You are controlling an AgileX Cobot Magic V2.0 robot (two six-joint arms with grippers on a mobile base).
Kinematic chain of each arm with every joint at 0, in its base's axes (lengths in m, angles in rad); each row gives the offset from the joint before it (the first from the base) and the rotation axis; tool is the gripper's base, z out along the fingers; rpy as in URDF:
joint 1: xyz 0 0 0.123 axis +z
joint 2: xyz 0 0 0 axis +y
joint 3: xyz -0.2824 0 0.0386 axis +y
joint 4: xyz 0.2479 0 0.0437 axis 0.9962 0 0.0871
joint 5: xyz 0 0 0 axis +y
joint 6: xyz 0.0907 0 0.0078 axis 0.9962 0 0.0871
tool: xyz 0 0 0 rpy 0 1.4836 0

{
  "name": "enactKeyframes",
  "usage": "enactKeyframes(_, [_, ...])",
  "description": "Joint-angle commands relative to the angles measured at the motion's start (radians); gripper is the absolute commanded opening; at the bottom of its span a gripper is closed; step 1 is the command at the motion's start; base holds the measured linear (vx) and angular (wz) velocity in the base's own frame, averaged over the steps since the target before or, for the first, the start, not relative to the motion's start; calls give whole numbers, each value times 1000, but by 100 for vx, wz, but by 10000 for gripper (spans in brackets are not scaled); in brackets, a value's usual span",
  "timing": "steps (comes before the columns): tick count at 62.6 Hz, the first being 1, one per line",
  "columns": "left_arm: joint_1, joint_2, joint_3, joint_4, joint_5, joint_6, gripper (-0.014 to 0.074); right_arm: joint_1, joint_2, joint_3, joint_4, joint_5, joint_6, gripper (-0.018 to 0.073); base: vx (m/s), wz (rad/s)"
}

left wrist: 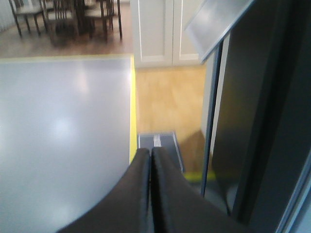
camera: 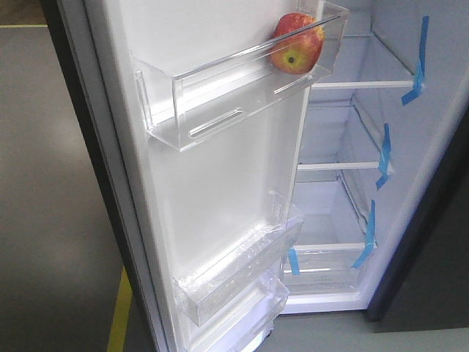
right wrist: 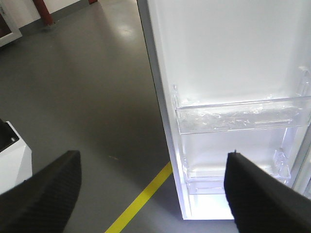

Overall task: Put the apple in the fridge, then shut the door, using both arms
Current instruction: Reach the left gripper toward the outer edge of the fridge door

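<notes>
Left tool [left wrist: 150,151] is pinched closed on nothing, right tool [right wrist: 154,155] spread wide. Apple [camera: 297,42] sits in the top clear bin [camera: 212,92] of the open door [camera: 220,191].

You see the apple [camera: 297,44], red blushed with yellow, resting at the inner end of the top clear bin [camera: 220,103] on the door [camera: 220,191], which stands open. The fridge [camera: 333,132] shows white lining and glass shelves marked with blue tape [camera: 419,66].
</notes>
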State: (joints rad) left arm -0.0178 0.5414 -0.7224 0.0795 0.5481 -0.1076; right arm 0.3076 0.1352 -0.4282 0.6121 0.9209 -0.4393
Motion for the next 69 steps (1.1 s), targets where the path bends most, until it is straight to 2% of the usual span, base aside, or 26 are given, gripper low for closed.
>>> enactKeyframes(1, [-2, 107, -61, 5, 4, -3, -6, 0, 12, -25, 28, -50, -3, 576, 0, 0])
enactKeyframes(23, [-2, 385, -59, 4, 29, -3, -6, 0, 12, -25, 28, -50, -3, 576, 0, 0])
enactKeyframes(41, [-2, 527, -69, -2, -44, -3, -6, 0, 12, -25, 28, -50, -3, 576, 0, 0])
enactKeyframes(60, [-2, 781, -264, -18, 65, 26, -6, 0, 12, -25, 28, -50, -3, 576, 0, 0])
enactKeyframes(69, [-2, 924, -383, -120, 102, 131, -6, 0, 12, -25, 28, -48, -4, 576, 0, 0])
